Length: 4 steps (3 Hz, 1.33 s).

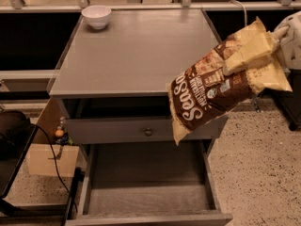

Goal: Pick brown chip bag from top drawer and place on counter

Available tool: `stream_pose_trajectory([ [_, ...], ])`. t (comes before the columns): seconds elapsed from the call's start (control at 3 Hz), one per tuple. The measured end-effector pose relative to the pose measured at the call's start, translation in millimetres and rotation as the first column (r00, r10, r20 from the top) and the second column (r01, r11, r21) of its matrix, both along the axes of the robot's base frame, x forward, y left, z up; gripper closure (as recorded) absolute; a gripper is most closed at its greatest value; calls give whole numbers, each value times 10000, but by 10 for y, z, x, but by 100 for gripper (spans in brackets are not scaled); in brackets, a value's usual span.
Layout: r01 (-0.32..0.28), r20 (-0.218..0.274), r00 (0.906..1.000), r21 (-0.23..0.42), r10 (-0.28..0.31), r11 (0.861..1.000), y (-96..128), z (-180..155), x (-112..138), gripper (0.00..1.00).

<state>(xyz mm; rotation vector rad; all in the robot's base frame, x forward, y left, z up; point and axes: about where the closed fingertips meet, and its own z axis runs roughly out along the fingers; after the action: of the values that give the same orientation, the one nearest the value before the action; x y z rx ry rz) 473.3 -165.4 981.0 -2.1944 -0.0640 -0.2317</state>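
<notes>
Brown chip bag (207, 95) lettered "Sea S…" hangs clamped in the tool (251, 55), beside the counter (136, 55).

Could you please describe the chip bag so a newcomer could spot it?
Find the square grey counter; off its front right corner, above the open grey drawer, hangs a crinkly dark-brown chip bag, its cream end clamped in the gripper. Unlike the white bowl on the counter, it bears white script lettering.
</notes>
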Motion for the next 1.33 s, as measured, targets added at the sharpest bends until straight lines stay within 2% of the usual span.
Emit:
stream_pose_trajectory([
  [0.67,-164,343,9993,417,150,9990,244,204,364,100],
  [1.33,-224,779,9968,895,154,9957,457,197,725,100],
])
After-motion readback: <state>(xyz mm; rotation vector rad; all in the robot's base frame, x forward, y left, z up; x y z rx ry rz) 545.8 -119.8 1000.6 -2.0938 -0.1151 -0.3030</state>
